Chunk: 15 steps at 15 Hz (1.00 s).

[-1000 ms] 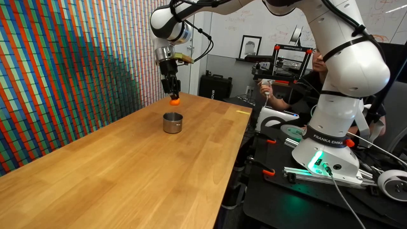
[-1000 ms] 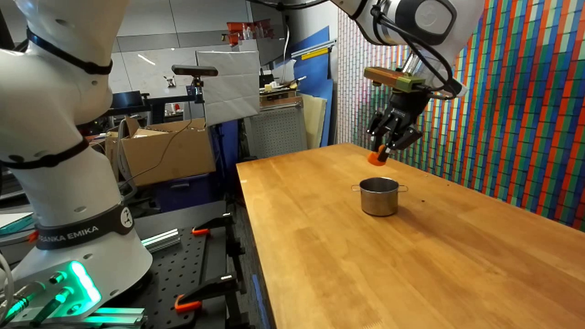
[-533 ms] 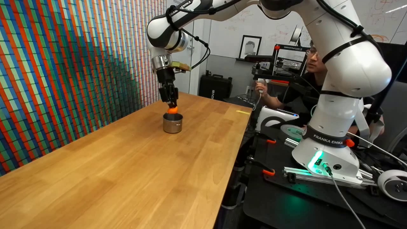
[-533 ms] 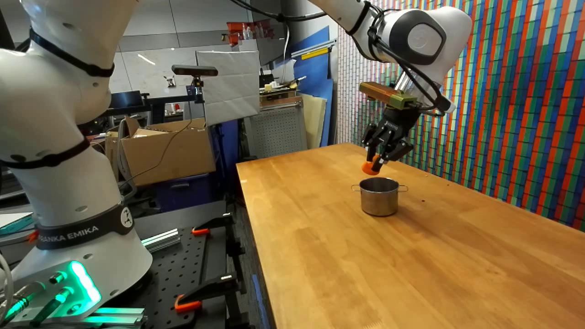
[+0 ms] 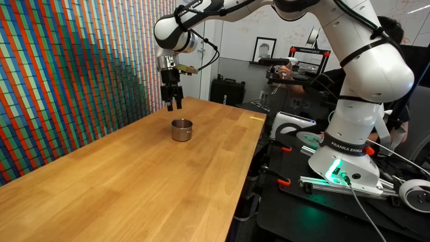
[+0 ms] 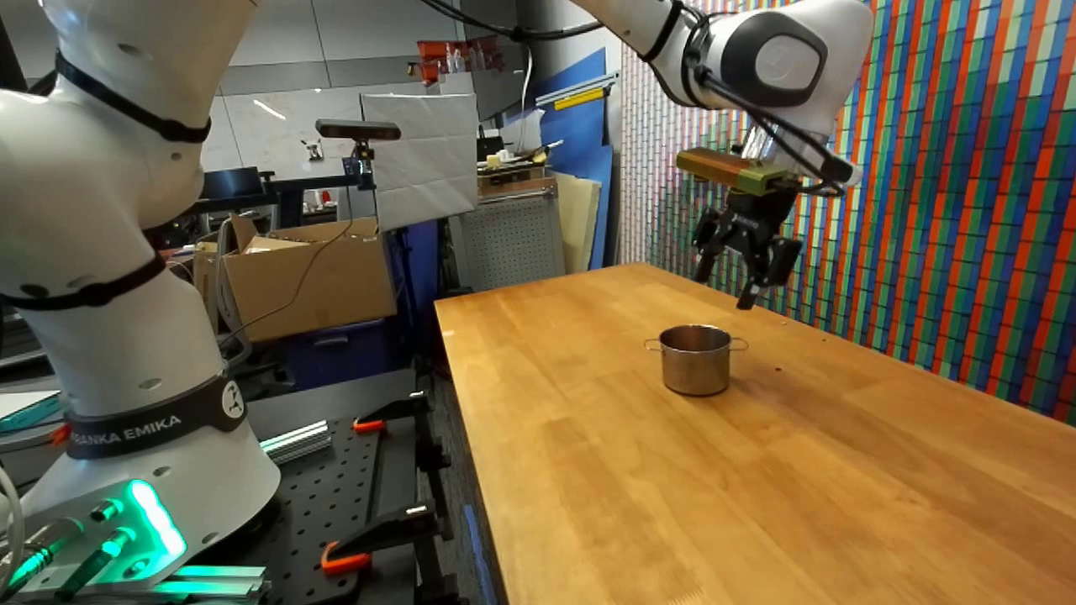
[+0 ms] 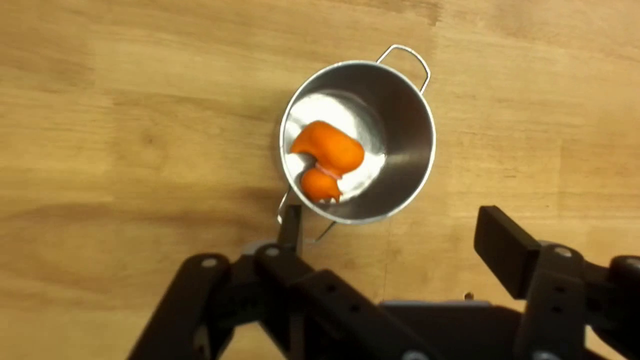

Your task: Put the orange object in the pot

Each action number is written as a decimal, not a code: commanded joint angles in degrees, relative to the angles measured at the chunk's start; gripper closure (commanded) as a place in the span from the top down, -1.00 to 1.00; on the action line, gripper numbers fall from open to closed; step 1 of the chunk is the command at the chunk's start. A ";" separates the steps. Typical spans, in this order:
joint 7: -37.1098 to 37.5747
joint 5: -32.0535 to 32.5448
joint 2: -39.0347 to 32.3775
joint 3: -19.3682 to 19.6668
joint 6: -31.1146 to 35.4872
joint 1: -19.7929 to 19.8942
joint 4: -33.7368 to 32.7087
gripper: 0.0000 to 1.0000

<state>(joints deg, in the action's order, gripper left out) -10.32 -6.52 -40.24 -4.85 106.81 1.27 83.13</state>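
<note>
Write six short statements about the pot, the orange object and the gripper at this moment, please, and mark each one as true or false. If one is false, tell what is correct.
1. The orange object lies inside the pot. True.
2. The pot is tipped on its side. False: it stands upright on the wooden table.
3. The gripper is open, holding nothing. True.
4. The pot is covered. False: its top is open, and the wrist view looks inside.
5. The gripper is apart from the pot in both exterior views. True.
6. The orange object covers the whole bottom of the pot. False: bare metal shows beside it.
</note>
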 commanded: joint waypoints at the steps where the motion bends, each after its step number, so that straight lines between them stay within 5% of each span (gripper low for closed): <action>1: -1.63 2.47 1.23 1.45 -4.44 0.67 -7.80 1.00; 10: -3.96 5.55 4.24 4.38 -21.27 3.53 -24.40 1.00; 15: -3.19 5.96 5.11 5.21 -22.68 3.97 -24.33 1.00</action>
<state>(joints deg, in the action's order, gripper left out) -13.51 -0.56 -35.13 0.37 84.11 5.23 58.79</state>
